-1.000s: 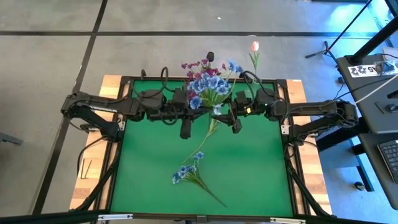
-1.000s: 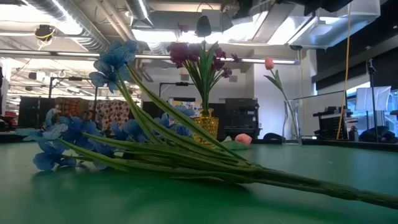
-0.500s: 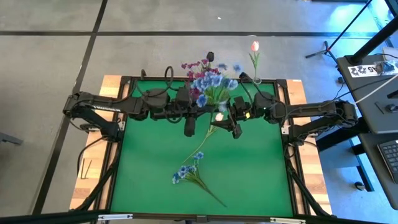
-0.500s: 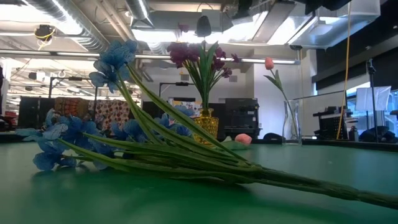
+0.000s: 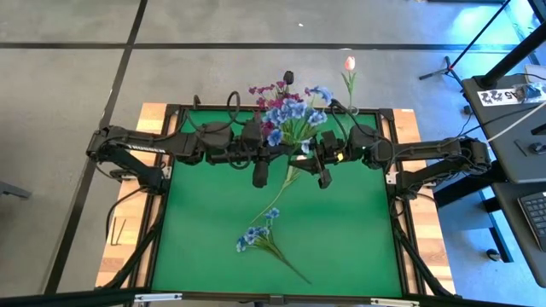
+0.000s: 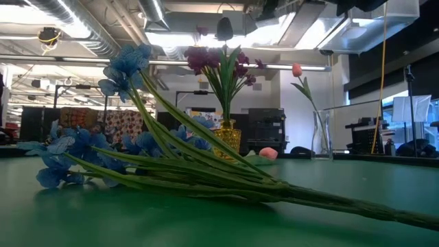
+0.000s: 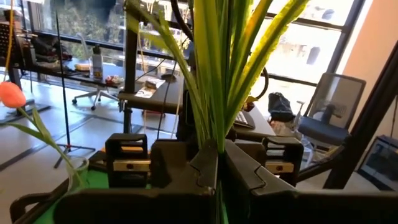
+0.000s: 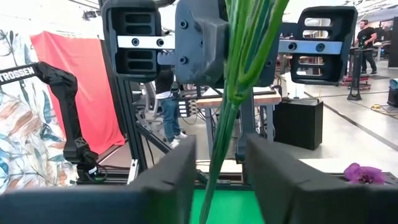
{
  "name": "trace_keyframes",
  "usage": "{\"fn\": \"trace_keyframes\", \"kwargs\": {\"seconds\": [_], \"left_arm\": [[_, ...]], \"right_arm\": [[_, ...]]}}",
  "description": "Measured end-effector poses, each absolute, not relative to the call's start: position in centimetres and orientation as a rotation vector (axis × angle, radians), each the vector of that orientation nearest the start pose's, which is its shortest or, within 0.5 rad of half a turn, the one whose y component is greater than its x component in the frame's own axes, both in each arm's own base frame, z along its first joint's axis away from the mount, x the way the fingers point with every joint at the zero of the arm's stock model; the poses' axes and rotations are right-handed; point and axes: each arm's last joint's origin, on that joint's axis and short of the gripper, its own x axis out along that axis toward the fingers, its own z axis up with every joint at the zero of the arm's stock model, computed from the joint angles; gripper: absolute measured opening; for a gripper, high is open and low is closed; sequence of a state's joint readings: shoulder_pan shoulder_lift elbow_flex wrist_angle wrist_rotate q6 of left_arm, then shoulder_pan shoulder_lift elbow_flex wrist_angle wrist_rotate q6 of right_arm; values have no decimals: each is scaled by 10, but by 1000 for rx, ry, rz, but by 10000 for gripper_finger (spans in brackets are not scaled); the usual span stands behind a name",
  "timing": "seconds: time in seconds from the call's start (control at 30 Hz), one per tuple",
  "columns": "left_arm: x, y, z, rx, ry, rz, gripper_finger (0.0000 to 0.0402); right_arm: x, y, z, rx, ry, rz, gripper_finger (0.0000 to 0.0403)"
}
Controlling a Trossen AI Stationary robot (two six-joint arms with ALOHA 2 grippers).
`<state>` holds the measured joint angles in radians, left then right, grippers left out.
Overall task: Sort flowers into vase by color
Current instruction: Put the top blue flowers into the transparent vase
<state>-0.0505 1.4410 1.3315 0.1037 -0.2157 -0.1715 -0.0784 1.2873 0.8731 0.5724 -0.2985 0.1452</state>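
My left gripper [image 7: 219, 158] is shut on a blue small-bloom spray over the table's far middle. The spray's blooms [image 5: 294, 113] stand above both grippers. My right gripper [image 8: 221, 149] faces the left one from the right. It is open, with one finger on each side of the spray's green stems [image 8: 219, 124], apart from them. A second blue spray [image 5: 258, 237] lies flat on the green mat, and the low view shows its stems [image 6: 226, 182] up close. Magenta sprays [image 6: 223, 65] stand in a yellow vase [image 6: 230, 137]. A pink tulip [image 6: 296, 69] stands in a glass vase [image 6: 322, 144]. My left gripper pinches the bundle of green stems [image 7: 217, 134] between its two fingers, below the leaves. It comes in level from the table's left, with the fingers across the stems. The spray is lifted clear and roughly upright. Its blooms are above, and its stem end [image 5: 277, 194] hangs below, slanting toward the near edge.
Both vases stand at the table's far edge, just behind the grippers. A loose pink bloom [image 6: 269, 153] lies on the mat near them. Bare green mat [image 5: 358, 239] spreads to the right of the lying spray. The wrist views show room furniture and a person [image 8: 365, 37] far off.
My left gripper has shifted a little toward the table's right with the held spray. The spray's blooms have drifted slightly toward the far right. The spray lying on the mat has stayed put.
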Motion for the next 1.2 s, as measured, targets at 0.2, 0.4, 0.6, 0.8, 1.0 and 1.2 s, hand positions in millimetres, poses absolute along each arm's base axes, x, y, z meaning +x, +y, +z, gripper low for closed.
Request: {"fn": "trace_keyframes", "kwargs": {"seconds": [0.2, 0.4, 0.6, 0.8, 1.0, 1.2], "left_arm": [[332, -11, 397, -169, -1, 164, 1], [332, -11, 397, -170, 1, 166, 9], [330, -10, 399, -171, -5, 169, 53], [323, -12, 403, -160, 6, 166, 96], [307, -19, 414, -121, -3, 192, 116], [292, -24, 417, -21, 46, 280, 116]], "right_arm": [[289, -14, 328, 102, -140, 228, 30], [288, -14, 328, 79, -131, 224, 24], [276, -15, 333, 36, -84, 153, 8], [244, -17, 350, -19, -57, 12, 14], [208, -18, 362, -87, -18, -143, 9], [178, -24, 367, -126, -9, -279, 8]]}}
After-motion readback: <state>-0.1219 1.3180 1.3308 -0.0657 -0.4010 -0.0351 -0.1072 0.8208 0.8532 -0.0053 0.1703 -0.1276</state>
